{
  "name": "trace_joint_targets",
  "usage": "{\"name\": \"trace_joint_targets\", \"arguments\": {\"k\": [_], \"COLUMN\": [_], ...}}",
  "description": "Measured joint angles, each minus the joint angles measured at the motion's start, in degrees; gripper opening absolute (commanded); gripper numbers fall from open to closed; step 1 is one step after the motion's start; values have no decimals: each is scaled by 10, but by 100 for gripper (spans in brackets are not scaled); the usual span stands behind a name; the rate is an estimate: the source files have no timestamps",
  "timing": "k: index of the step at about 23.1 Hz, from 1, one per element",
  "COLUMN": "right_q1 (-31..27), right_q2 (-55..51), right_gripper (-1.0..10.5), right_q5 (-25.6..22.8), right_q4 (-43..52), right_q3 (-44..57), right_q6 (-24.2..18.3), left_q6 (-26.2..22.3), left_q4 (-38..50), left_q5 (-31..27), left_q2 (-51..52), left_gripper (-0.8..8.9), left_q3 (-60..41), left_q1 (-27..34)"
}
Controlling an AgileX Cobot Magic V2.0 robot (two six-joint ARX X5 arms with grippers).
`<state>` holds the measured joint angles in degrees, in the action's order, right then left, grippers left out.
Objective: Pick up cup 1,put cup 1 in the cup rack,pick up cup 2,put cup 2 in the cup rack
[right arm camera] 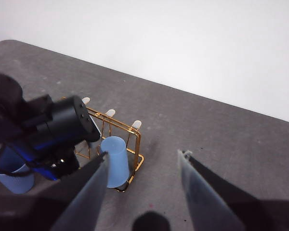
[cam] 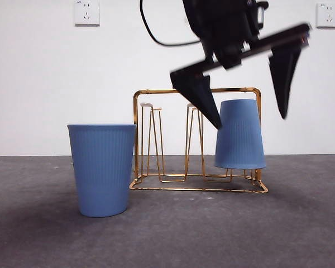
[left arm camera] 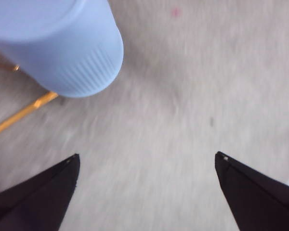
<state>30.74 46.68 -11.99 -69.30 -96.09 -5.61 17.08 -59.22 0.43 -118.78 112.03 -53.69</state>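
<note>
Nearest the front camera, an upright blue cup (cam: pixel 103 169) is standing on the grey table (cam: pixel 212 234), its rim up, just left of the cup rack (cam: pixel 198 139) and overlapping the rack's left post in that view; whether the two are touching cannot be told. A second blue cup (cam: pixel 240 134) is sitting upside down at the rack's right end, hiding the peg under it, so two cups are showing in all. Three pale peg tips are showing in the right wrist view, and the rest of the rack there is lying behind the left arm's dark body.

Above the inverted cup the left gripper (cam: pixel 248 103) is hanging tilted, its jaws spread wide and holding nothing; one tip is crossing the cup's upper left edge in the front view, the other is hanging off to the right of it. Its wrist picture is blurred, with the cup's base (left arm camera: pixel 53 43) cut off at the corner.

Farther out, the right gripper (right arm camera: pixel 144 159) is hovering well back over open table beside the rack, jaws parted and empty. Bare table is lying in front of the rack and to its right.
</note>
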Motion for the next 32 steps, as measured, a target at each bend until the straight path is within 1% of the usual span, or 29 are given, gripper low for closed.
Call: {"name": "trace_joint_targets", "arguments": {"k": [2,6,8,9,10,11,12,13,16,19,22,24,27,30,31,32], "right_q1": [0,0,0,0,0,0,0,0,0,0,0,5,23,45,54,62], "right_q2": [7,33,48,56,66,74,86,99,151,227,304,355,423,469,481,492], "right_gripper": [249,249,249,249,249,249,249,249,250,252,253,255,262,263,272,304], "right_q5": [0,0,0,0,11,28,58,88,166,248,299,313,314,314,314,313], "right_q4": [0,0,-1,-1,0,0,0,2,17,46,68,85,98,120,129,139], "right_q3": [0,0,0,0,0,0,0,0,0,0,0,0,0,0,0,0], "right_q6": [0,0,0,0,0,1,3,5,13,22,33,39,49,54,58,59], "left_q6": [-17,-57,-69,-72,-77,-80,-81,-81,-81,-81,-81,-78,-64,-49,-43,-38], "left_q4": [-67,-146,-151,-153,-159,-161,-161,-160,-161,-161,-162,-162,-162,-162,-162,-162], "left_q5": [0,-2,-7,-19,-43,-66,-92,-106,-123,-127,-145,-154,-168,-206,-219,-231], "left_q2": [0,18,51,70,96,120,151,181,281,376,449,498,568,626,645,661], "left_gripper": [471,471,471,471,471,471,471,471,470,470,470,471,471,470,470,470], "left_q3": [45,121,131,131,131,131,131,131,131,132,131,108,32,-48,-75,-99], "left_q1": [0,-6,-7,-6,-2,3,11,20,46,53,53,53,53,53,53,53]}}
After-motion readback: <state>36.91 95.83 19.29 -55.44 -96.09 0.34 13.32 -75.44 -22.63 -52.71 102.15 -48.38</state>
